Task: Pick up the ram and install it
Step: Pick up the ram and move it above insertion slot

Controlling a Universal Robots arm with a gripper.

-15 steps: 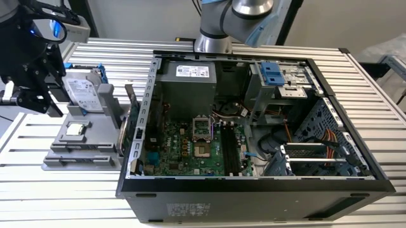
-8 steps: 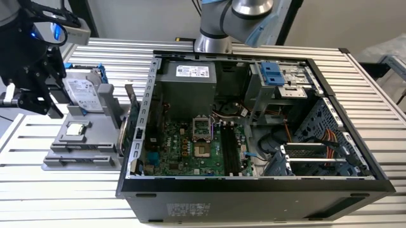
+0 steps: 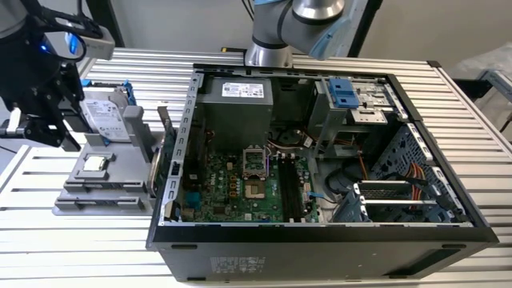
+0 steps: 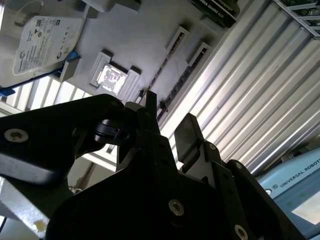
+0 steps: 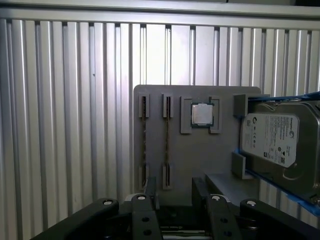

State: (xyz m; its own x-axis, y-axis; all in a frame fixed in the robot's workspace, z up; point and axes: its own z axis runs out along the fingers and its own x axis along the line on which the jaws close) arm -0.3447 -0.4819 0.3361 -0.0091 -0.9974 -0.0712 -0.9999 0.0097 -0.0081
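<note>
The pick-up step is judged to be in hand, with nothing yet grasped; the gripper [image 5: 175, 192] is seen in the first wrist view with its jaws parted and nothing held between them, poised above the grey holder [image 5: 200, 160]; the ram [image 5: 166, 142] is found standing on edge in a slot of that holder, with a second stick [image 5: 144, 142] in the slot just beside it; the processor chip [image 5: 202, 114] and the hard drive [image 5: 277, 137] are lodged further along the same holder; the computer case [image 3: 320, 231] lies open, well apart from the gripper; for a grasp, the jaws would need to be centred across the thin edge of the ram, clear of its neighbour.
</note>
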